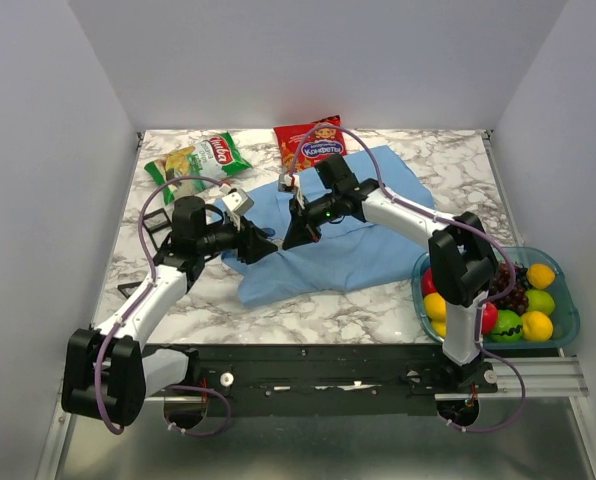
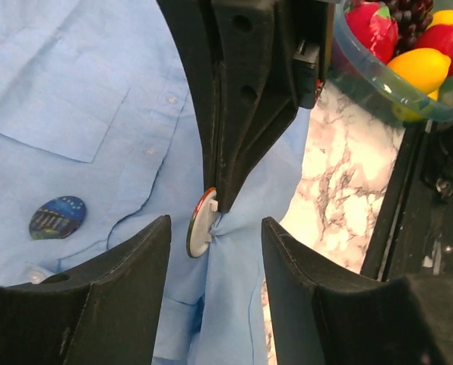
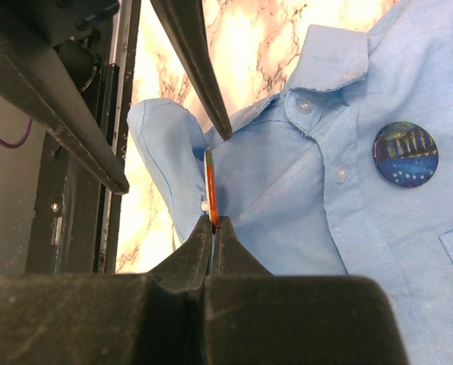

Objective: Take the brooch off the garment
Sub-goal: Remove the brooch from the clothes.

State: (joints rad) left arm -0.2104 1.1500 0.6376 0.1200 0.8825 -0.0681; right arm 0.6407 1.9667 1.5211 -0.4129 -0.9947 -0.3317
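We see the brooch, a small round dark blue pin with pale speckles. It lies flat on the front of a light blue cloth button-up shirt, just beside the row of white buttons, below the collar and near the chest pocket. Neither gripper touches it.

Away from the brooch, at a bunched-up fold on the shirt's edge, a second pin stands on edge: a round red-rimmed disc with a white face. The right gripper has its two black fingertips pressed tight together on the edge of the red-rimmed disc, and cloth is gathered at that spot.

The left gripper faces the same fold with its jaws spread apart, one finger on either side of the red-rimmed disc. It touches nothing and has hold of nothing.

From above, we see the shirt spread across the middle of a white marble-patterned table, with both grippers meeting over its left part. Behind the shirt lie a green snack bag and a red snack bag. At the table's right edge, beside the right arm, sits a clear teal plastic bowl holding yellow, red and green fruit and dark grapes.
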